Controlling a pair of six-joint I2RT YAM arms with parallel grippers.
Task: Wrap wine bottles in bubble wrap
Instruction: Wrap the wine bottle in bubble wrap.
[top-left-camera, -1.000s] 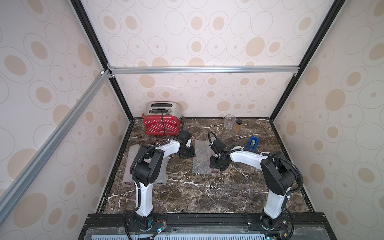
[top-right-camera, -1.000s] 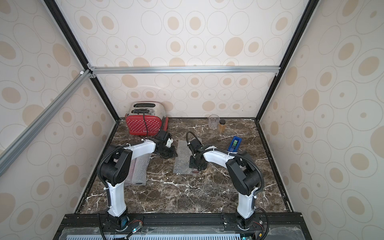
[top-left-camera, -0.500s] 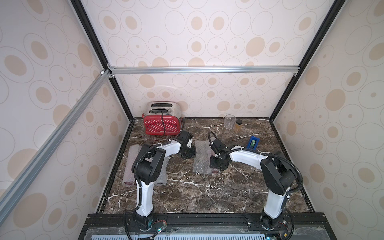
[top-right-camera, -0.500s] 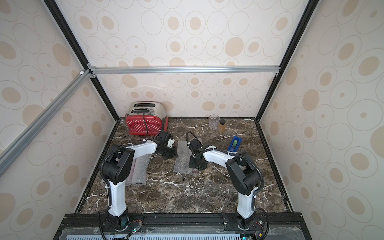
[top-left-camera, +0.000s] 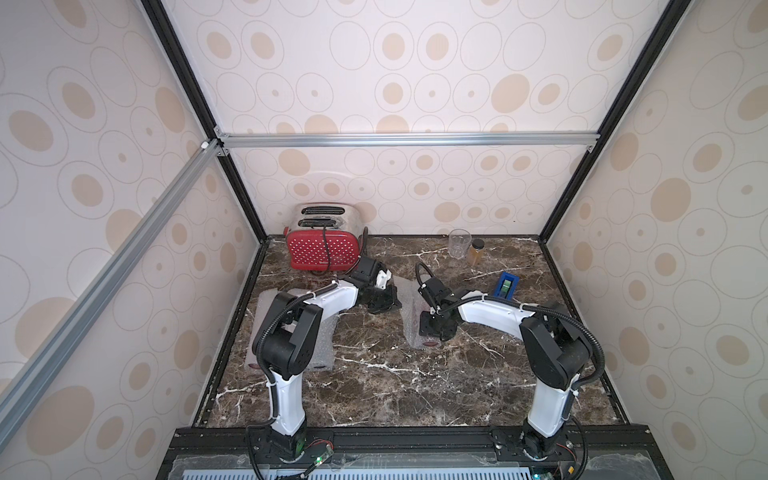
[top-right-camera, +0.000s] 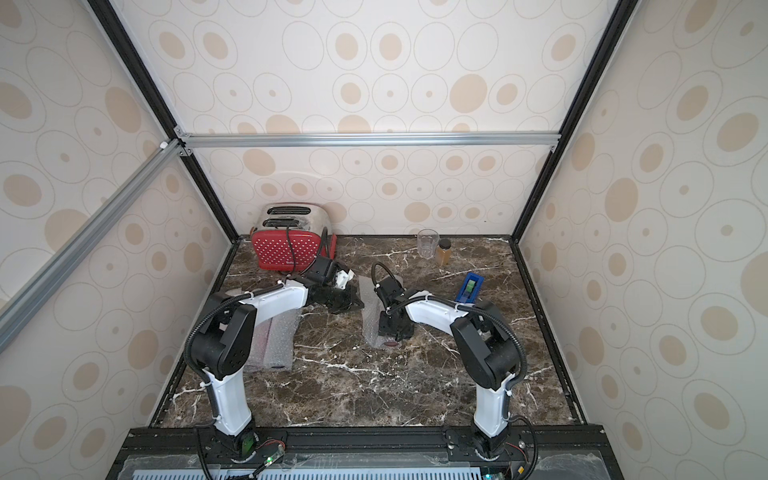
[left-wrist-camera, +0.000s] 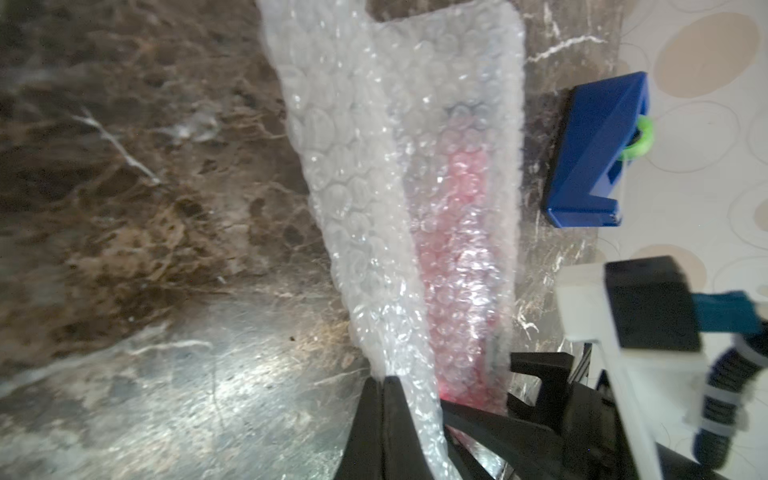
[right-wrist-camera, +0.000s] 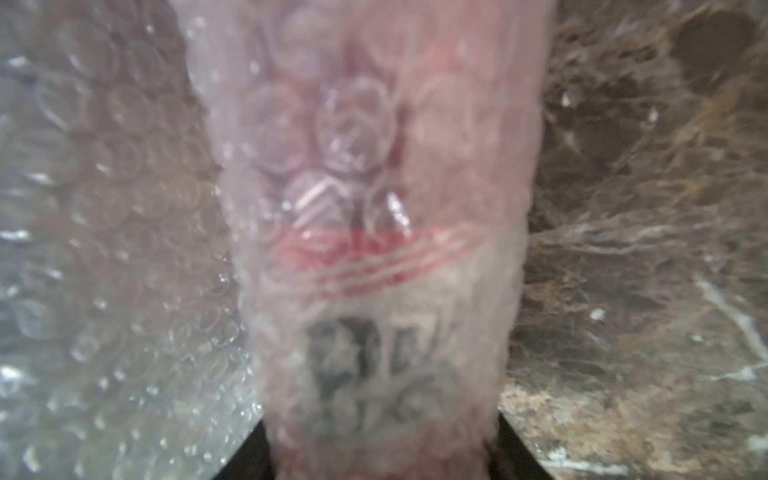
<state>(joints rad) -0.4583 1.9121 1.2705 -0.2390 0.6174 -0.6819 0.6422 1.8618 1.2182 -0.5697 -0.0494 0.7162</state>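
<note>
Left wrist view first: what is that hand on?

— My left hand (left-wrist-camera: 383, 386) is pinched flat together on the loose edge of the bubble wrap (left-wrist-camera: 395, 166), with the flap raised off the surface (left-wrist-camera: 145, 208). I reckon that grip is there to draw the sheet over the wine bottle (left-wrist-camera: 457, 249), whose red shows through the layer already round it.

— And the bottle itself?

— On its side mid-surface, between my two arms. My right hand (top-left-camera: 434, 330) comes down on it from above. In the right wrist view its fingers (right-wrist-camera: 249, 459) sit either side of the wrapped body, clamped on it through the plastic. By my judgement that pins it so a pull on the flap cannot roll it away.

— Anything in the way?

— The blue tape dispenser (top-left-camera: 508, 286) stands near, on the right arm's side, apart from the wrap. The toaster (top-left-camera: 322, 249), drinking glass (top-left-camera: 459, 243) and amber jar (top-left-camera: 476, 251) are well back by the wall. Other wrapped bundles (top-left-camera: 291, 332) lie under my left arm, well apart. My worry is the two hands themselves: they are close together over one narrow bundle, and the flap could snag on the right hand's fingers.
</note>
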